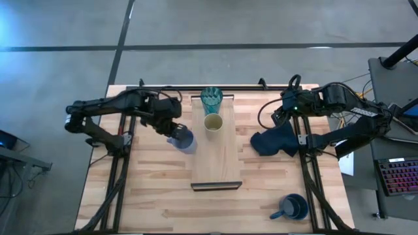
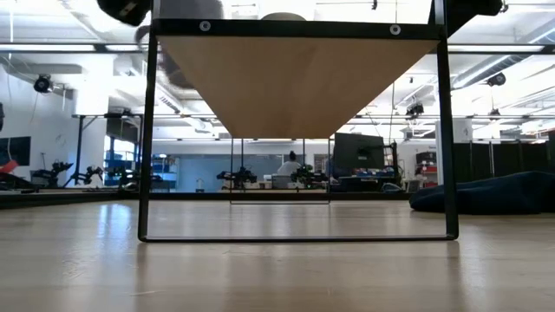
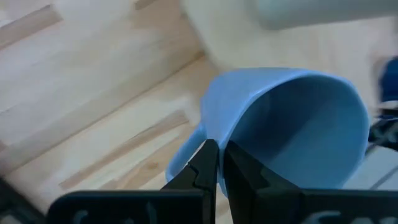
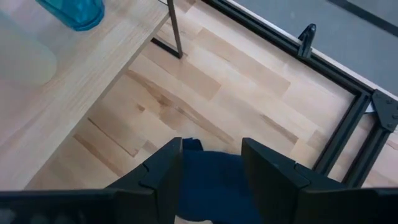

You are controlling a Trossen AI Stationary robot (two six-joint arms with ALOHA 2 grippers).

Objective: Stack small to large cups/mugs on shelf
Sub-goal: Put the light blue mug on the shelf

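Observation:
The light-wood shelf (image 1: 216, 156) stands mid-table on a black frame (image 2: 147, 173). A teal ribbed glass (image 1: 211, 100) and a small tan cup (image 1: 213, 123) stand on its far part. My left gripper (image 1: 174, 131) is shut on a pale blue-grey mug (image 1: 185, 141) at the shelf's left edge. A dark blue handled mug (image 1: 292, 207) stands on the tabletop at the near right. My right gripper (image 4: 211, 163) is open high above a dark navy cloth (image 1: 274, 141) right of the shelf. My left gripper pinches the mug's rim (image 3: 214, 132), one finger (image 3: 245, 177) inside the mug and one (image 3: 200, 169) outside. It comes from the table's left. The mug is tilted, its mouth toward the gripper, and lifted clear of the tabletop. My right gripper: its fingers do not touch the cloth (image 4: 214, 180).
The navy cloth lies bunched on the slatted tabletop (image 1: 150, 189) between the shelf and the right arm's rail. A black frame (image 4: 348, 124) borders the table's far and side edges. A keyboard (image 1: 398, 175) sits off the table to the right.

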